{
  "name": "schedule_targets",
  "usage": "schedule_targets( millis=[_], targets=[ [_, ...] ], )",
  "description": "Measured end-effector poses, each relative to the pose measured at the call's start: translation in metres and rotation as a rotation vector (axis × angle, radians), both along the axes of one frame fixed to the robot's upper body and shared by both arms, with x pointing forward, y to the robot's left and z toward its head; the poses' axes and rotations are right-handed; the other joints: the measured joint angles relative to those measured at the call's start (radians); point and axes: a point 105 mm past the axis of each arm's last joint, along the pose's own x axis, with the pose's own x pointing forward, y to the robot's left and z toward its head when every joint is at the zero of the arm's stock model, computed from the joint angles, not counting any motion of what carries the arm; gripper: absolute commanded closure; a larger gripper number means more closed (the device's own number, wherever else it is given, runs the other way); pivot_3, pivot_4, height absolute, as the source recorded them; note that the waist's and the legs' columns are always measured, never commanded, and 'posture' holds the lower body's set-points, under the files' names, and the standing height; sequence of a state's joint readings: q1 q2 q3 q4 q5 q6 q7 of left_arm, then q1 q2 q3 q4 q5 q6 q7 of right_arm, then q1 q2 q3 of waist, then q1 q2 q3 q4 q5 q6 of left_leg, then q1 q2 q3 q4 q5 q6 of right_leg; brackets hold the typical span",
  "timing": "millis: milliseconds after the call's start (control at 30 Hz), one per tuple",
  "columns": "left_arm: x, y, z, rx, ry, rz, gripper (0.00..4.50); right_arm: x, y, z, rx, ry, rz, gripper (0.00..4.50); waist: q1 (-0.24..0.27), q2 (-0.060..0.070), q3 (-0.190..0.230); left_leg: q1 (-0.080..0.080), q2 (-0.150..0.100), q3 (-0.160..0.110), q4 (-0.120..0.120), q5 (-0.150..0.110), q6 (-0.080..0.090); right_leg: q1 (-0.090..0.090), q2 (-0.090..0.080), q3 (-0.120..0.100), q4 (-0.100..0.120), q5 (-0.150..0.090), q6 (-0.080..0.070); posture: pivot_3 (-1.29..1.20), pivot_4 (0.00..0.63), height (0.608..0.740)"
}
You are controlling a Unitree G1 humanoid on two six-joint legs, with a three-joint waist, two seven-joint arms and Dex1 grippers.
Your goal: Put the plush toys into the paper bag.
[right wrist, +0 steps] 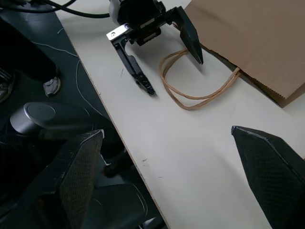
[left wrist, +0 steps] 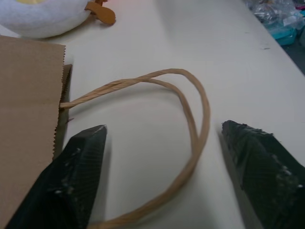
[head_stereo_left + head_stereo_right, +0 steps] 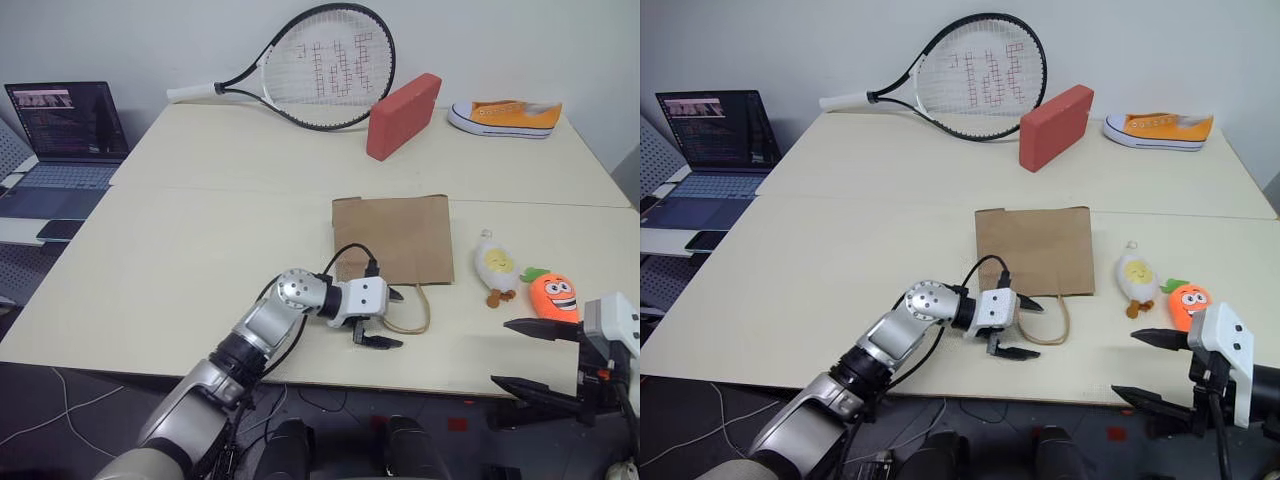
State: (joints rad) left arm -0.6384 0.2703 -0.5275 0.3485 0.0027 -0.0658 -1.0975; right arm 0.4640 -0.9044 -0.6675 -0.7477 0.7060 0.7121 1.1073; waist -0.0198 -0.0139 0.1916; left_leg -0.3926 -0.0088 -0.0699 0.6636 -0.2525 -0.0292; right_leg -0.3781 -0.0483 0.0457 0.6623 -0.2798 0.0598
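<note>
Plush toys [image 3: 524, 279] (soft, rounded) lie beside the flat kraft paper bag [image 3: 392, 238] — both grippers [image 3: 378, 318] [image 3: 528, 354] gape empty.

Racket strings [image 3: 338, 62]: a dark stencilled mark printed across the string bed (its letters cannot be made out).
Laptop screen [image 3: 67, 117]: rows of small coloured text, too fine to read.
Paper bag [image 3: 392, 238]: plain brown, no print visible.
</note>
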Motion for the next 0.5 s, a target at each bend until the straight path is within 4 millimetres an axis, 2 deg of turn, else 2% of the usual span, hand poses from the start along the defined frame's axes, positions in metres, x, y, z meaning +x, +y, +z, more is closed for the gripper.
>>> schedule_targets(
  millis=[133,367,500],
  targets=[
    [-0.001,-0.015,0.004,-0.035,0.005,-0.033,2.35,-0.004,0.002,-0.001,0.006,0.01,-0.001,0.0,0.002,0.0,0.0,-0.001,0.0,0.0,0.0,0.0,0.0,0.0,0.0,0.0,-0.001,0.0,0.0,0.0,0.15,0.74],
    [-0.005,-0.018,0.004,-0.045,0.047,-0.069,4.46,-0.004,0.003,0.0,0.008,-0.009,-0.021,0.0,0.002,0.0,0.0,-0.001,0.0,-0.001,0.0,0.0,0.0,0.0,0.002,0.0,-0.001,0.0,0.0,0.0,0.15,0.74],
    [0.001,-0.014,0.016,-0.104,0.124,-0.026,4.46,0.001,0.011,-0.002,0.044,-0.039,-0.041,0.0,0.001,-0.001,0.001,-0.001,0.001,-0.002,0.0,0.0,0.0,0.0,0.003,-0.001,-0.001,0.0,0.001,0.0,0.15,0.74]
  ],
)
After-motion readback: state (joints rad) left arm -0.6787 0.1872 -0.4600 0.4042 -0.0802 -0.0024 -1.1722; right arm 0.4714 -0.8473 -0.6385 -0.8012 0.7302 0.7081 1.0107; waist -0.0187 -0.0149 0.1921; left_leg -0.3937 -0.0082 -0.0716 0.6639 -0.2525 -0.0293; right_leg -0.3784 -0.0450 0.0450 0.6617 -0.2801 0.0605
